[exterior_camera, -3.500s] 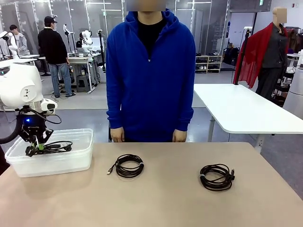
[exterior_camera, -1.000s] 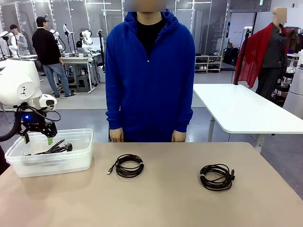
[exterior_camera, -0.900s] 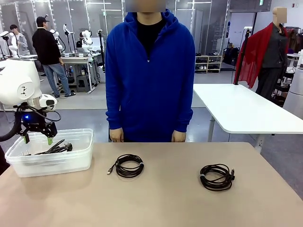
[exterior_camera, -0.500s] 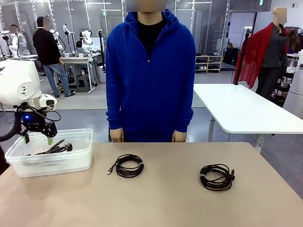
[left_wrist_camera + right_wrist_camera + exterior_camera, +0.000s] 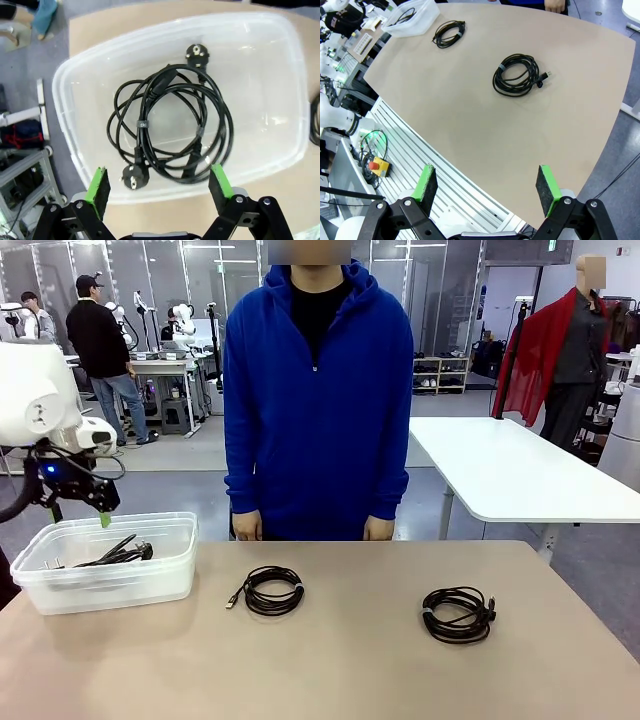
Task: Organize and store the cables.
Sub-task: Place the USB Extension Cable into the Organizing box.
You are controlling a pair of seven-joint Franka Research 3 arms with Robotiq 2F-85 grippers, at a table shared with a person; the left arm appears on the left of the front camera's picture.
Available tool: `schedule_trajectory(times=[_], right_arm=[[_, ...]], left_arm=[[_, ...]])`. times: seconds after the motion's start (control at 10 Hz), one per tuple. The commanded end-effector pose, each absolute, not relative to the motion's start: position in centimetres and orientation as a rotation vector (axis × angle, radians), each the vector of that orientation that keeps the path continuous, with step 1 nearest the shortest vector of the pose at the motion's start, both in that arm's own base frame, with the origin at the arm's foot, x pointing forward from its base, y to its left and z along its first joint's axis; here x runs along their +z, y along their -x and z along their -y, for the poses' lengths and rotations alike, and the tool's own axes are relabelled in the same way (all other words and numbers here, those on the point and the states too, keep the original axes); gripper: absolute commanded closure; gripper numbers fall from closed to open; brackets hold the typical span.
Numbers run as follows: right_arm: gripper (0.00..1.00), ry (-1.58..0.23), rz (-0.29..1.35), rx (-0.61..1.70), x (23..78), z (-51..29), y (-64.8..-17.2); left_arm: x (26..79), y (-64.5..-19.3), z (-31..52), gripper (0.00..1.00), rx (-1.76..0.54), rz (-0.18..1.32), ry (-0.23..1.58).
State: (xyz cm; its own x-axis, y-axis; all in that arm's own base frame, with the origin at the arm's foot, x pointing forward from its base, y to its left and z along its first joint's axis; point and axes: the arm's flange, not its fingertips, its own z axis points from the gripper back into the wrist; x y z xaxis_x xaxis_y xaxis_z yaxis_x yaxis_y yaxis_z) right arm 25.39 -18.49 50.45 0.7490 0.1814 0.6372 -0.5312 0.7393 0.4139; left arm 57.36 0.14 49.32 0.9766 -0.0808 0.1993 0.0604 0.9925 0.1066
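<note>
The left gripper hangs above the far left rim of a clear plastic bin, its green-padded fingers spread wide with nothing between them. The bin sits at the worktop's left edge, towards the far left corner. Inside it lie two thick black power cables, loosely coiled on the bottom, one round plug near a long wall and another plug near the opposite side; the gripper does not touch the cables or the bin.

Two more cables lie on the bare worktop. A thin black coil with a small USB plug rests left of the middle, beside the bin but apart from it. A bulkier black coil, bound by a tie and ending in a small plug, lies right of the middle, well apart from the first.

The right gripper is released as well, fingers wide apart and holding nothing, high over the worktop's edge, well away from both coils.

A person in a blue hoodie stands at the far edge, both hands hanging down at the sides
</note>
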Motion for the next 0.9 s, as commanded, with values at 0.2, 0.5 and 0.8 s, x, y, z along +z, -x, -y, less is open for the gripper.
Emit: schedule_trajectory(times=[0.2, 0.5, 0.8], right_arm=[[0.0, -0.628, 0.62, 0.431, 50.6, 18.6, -25.4], [0.0, -0.628, 0.62, 0.431, 50.6, 18.6, -25.4], [0.0, -0.628, 0.62, 0.431, 50.6, 18.6, -25.4]], left_arm=[[55.1, -48.4, -0.6, 0.0, -0.345, 0.361, 0.015], [57.4, -41.5, -0.7, 0.0, -0.604, 0.383, 0.122], [57.9, -36.0, -1.1, 0.0, -0.595, 0.49, 0.101]])
